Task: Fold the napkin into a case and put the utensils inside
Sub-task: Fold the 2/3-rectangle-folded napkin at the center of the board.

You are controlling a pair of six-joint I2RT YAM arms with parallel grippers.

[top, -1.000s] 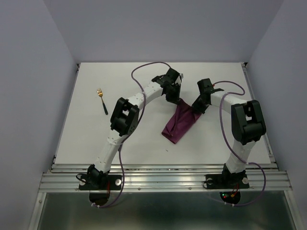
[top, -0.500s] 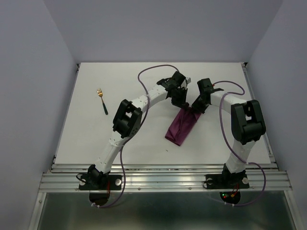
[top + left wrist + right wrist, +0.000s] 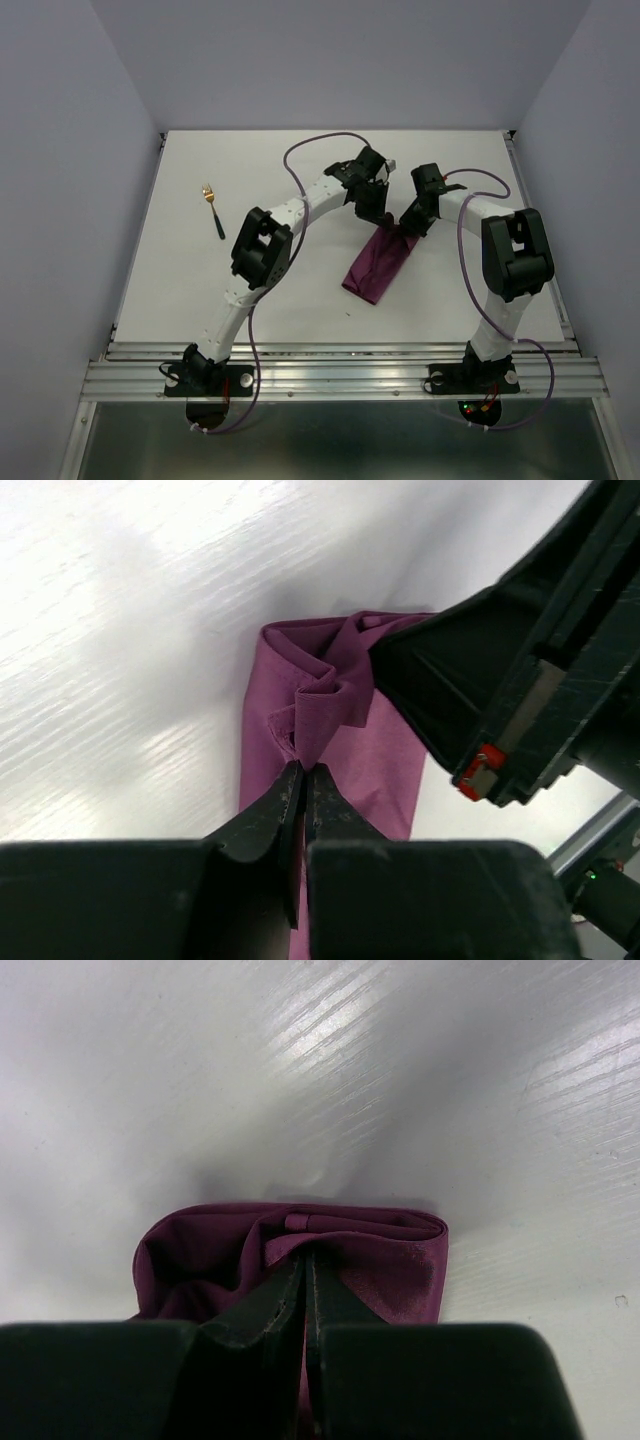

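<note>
The plum-purple napkin [image 3: 377, 262] lies folded into a narrow strip, the case, slanting from near left to far right at mid table. My left gripper [image 3: 381, 222] is shut on a raised pleat at the strip's far end [image 3: 330, 695]. My right gripper [image 3: 408, 228] is shut on the same end from the other side [image 3: 400, 1260]. The two grippers almost touch; the right one fills the right of the left wrist view [image 3: 510, 680]. A fork [image 3: 212, 207] with a gold head and black handle lies at far left. The knife is out of view.
The white table [image 3: 300, 290] ends in side rails and a metal rail at the near edge [image 3: 340, 375]. Purple cables [image 3: 320, 145] loop above both arms. Grey walls stand on three sides.
My left gripper moved right toward my right gripper, drawing the napkin's far end narrower. In the last half second, my left gripper moved a little.
</note>
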